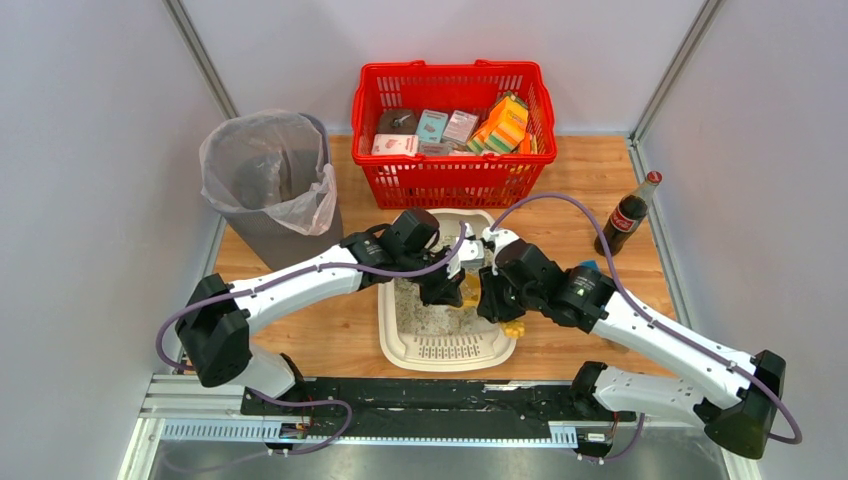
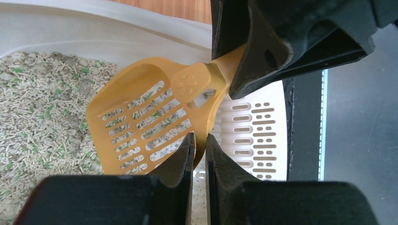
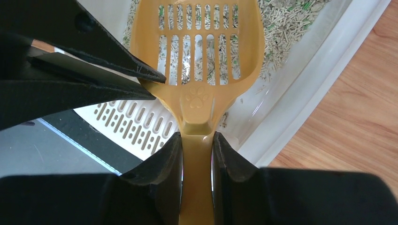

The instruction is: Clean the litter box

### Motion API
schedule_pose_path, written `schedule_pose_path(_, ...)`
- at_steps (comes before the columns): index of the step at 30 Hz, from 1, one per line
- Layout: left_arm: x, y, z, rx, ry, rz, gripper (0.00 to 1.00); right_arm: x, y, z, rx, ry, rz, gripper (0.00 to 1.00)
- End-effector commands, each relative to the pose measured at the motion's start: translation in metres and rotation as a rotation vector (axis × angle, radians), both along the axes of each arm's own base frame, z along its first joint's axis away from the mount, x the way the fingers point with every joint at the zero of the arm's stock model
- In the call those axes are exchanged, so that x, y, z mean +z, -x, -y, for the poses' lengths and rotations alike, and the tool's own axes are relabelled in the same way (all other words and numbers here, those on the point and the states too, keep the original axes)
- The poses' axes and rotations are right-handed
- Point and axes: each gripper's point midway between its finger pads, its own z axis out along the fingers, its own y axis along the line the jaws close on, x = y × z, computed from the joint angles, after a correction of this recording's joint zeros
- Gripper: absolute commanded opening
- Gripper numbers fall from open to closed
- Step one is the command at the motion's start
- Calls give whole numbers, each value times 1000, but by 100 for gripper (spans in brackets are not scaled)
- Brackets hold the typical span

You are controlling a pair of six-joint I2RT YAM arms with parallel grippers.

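The cream-white litter box point(image 1: 392, 345) lies mid-table, its slotted grate point(image 1: 450, 350) nearest the arm bases, with grey-white litter point(image 2: 37, 108) in it. A yellow slotted scoop point(image 3: 206, 47) hangs over the litter with no litter in its bowl. My right gripper point(image 3: 197, 138) is shut on the scoop's handle. My left gripper point(image 2: 200, 140) is shut on the side rim of the scoop's bowl point(image 2: 141, 117). From above, the left gripper point(image 1: 447, 290) and the right gripper point(image 1: 488, 295) meet over the box and hide most of the scoop point(image 1: 468, 288).
A red mesh basket point(image 1: 450, 130) of boxed goods stands right behind the litter box. A grey bin with a clear bag point(image 1: 270, 180) stands at the back left, and a cola bottle point(image 1: 628, 215) stands upright at the right. Panel walls close in three sides.
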Motion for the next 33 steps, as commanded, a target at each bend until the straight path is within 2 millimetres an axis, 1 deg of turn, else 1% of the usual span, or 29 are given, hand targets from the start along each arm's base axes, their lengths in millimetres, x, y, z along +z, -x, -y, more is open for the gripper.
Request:
schedule_pose_path(1, -1, -1, 0, 57, -31, -75, 7, 25, -8, -11, 42, -84, 111, 0)
schedule_pose_path(2, 0, -2, 0, 62, -30, -79, 2, 25, -9, -10, 39, -81, 115, 0)
schedule_pose_path(3, -1, 0, 0, 63, -35, -92, 0, 25, -9, -10, 39, -80, 115, 0)
schedule_pose_path(7, 4, 5, 0, 70, -17, -127, 0, 26, -10, -8, 37, -61, 119, 0)
schedule_pose_path(8, 3, 6, -1, 80, -16, -133, 0, 30, -13, -6, 27, -55, 134, 2)
schedule_pose_path(9, 3, 5, -2, 87, -11, -127, 0, 30, -14, -5, 23, -47, 137, 7)
schedule_pose_path(10, 9, 6, -3, 98, 1, -123, 0, 31, -14, -3, 17, -42, 141, 39)
schedule_pose_path(11, 8, 5, -5, 108, 1, -123, 0, 33, -17, -1, 5, -38, 153, 48)
schedule_pose_path(12, 10, 5, -6, 116, 5, -124, 0, 35, -18, -1, 3, -40, 161, 55)
schedule_pose_path(13, 12, 5, -8, 122, 10, -129, 0, 36, -19, -1, 1, -39, 164, 74)
schedule_pose_path(15, 11, 7, -14, 131, 2, -148, 0, 43, -23, 2, -19, -35, 183, 90)
schedule_pose_path(16, 11, 9, -18, 135, 1, -151, 0, 45, -23, 4, -30, -30, 183, 100)
schedule_pose_path(18, 11, 9, -24, 140, 15, -152, 0, 50, -24, 10, -49, -16, 196, 100)
schedule_pose_path(19, 12, 12, -29, 164, 24, -174, 0, 54, -26, 12, -60, -19, 206, 100)
schedule_pose_path(21, 17, 6, -31, 189, 63, -168, 0, 61, -27, 17, -79, -30, 227, 100)
schedule_pose_path(23, 24, 4, -34, 212, 89, -169, 0, 65, -29, 22, -100, -38, 242, 100)
schedule_pose_path(25, 33, 1, -35, 229, 113, -174, 0, 77, -30, 26, -119, -78, 275, 100)
schedule_pose_path(26, 37, 1, -34, 224, 131, -174, 0, 81, -28, 25, -110, -104, 286, 100)
schedule_pose_path(27, 42, 4, -33, 205, 149, -182, 0, 90, -30, 20, -104, -156, 317, 100)
schedule_pose_path(28, 44, 5, -32, 196, 161, -185, 0, 102, -26, 20, -95, -218, 345, 100)
schedule_pose_path(29, 47, 6, -31, 186, 174, -182, 0, 98, -22, 16, -69, -245, 342, 100)
schedule_pose_path(30, 47, 8, -30, 174, 175, -188, 0, 108, -24, 10, -65, -304, 371, 100)
schedule_pose_path(31, 47, 8, -29, 169, 173, -191, 0, 112, -21, 12, -64, -335, 389, 100)
schedule_pose_path(33, 47, 13, -31, 148, 161, -211, 0, 112, -22, 13, -67, -342, 403, 100)
